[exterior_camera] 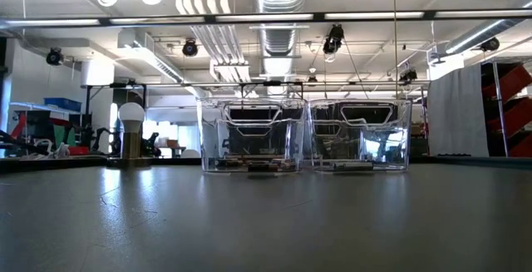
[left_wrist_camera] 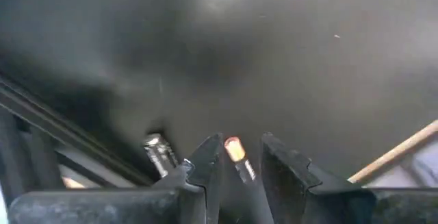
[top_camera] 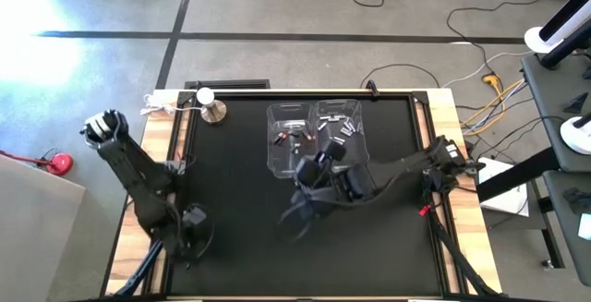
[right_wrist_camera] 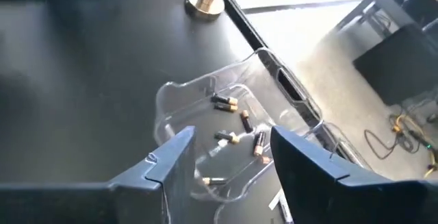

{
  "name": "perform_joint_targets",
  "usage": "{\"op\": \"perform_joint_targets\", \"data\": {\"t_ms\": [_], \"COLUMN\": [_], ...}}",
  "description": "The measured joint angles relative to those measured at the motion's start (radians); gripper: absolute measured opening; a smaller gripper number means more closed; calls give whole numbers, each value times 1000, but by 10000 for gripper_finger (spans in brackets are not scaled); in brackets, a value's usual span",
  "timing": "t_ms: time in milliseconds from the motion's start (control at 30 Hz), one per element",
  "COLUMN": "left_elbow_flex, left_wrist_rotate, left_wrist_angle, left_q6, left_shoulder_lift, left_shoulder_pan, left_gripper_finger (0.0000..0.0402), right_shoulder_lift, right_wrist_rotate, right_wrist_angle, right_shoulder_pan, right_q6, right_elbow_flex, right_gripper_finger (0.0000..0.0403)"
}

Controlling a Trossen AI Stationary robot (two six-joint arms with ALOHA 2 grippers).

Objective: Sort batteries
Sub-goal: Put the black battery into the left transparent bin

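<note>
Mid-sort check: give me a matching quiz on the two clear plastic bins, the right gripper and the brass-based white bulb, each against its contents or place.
1. left clear plastic bin
2. right clear plastic bin
3. right gripper
4. brass-based white bulb

A. hangs open over a bin
B. far left corner of the black mat
C. copper-and-dark batteries
D. white-silver batteries

Pairs: 1-C, 2-D, 3-A, 4-B.

batteries (top_camera: 294,137) tiny, right claw (top_camera: 319,165) blurred

Light: bright overhead | Glare: floor (top_camera: 37,16) blown out | Left wrist view: dim, blurred
</note>
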Motion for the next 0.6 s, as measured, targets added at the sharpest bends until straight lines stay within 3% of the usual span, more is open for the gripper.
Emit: {"op": "perform_joint_targets", "data": {"t_ms": [133,333,600], "left_elbow_flex": [22,68,215], "left_wrist_rotate": [35,135,133], "left_wrist_angle": [0,34,-159], "left_q6": [-93,-33,-32], "left_shoulder_lift": [130,284,393], "left_shoulder_pan": [-21,-26,-29], "left_gripper_finger": [77,77,77], "right_shoulder_lift": [12,31,32], "right_wrist_rotate": [-9,-133,-150], "right_wrist_angle": [3,2,-1], "right_shoulder_pan": [34,45,72], "right_q6": [27,157,178], "right_elbow_flex": [-46,-71,-125], "right_gripper_finger": [176,161,140]}}
